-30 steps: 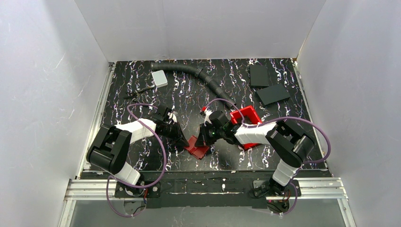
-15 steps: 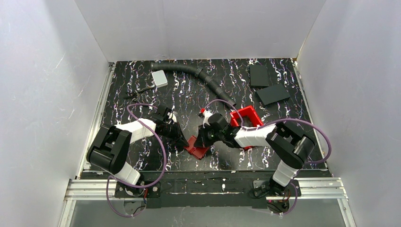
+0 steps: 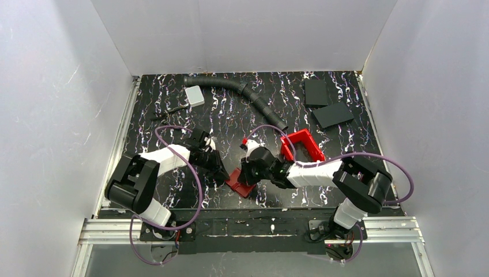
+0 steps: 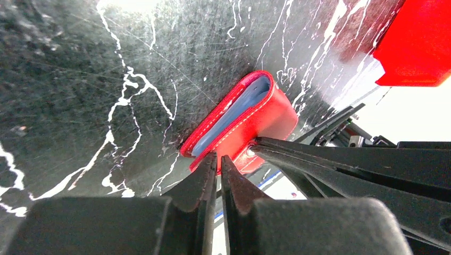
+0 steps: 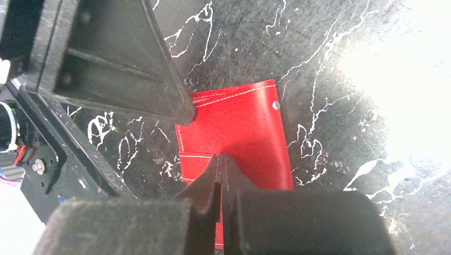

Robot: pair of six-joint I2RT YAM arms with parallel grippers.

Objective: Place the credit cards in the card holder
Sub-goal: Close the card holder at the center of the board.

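Note:
The card holder (image 3: 241,182), a small red wallet, lies folded on the black marbled table near the front middle. In the left wrist view a pale blue lining shows between the two red leaves of the card holder (image 4: 266,119). My left gripper (image 3: 222,174) (image 4: 218,159) is shut, its tips against the holder's left edge. My right gripper (image 3: 249,173) (image 5: 220,158) is shut, with its tips down on the top face of the card holder (image 5: 239,127). Neither gripper holds anything.
A red open-top bin (image 3: 303,145) stands just right of the right arm's wrist. Behind lie a black corrugated hose (image 3: 242,92), two black slabs (image 3: 316,91) (image 3: 333,114) and a small grey-white box (image 3: 195,95). White walls close in three sides.
My right arm has turned a little; its tips still rest on the card holder, which shifted slightly. The left arm has hardly moved.

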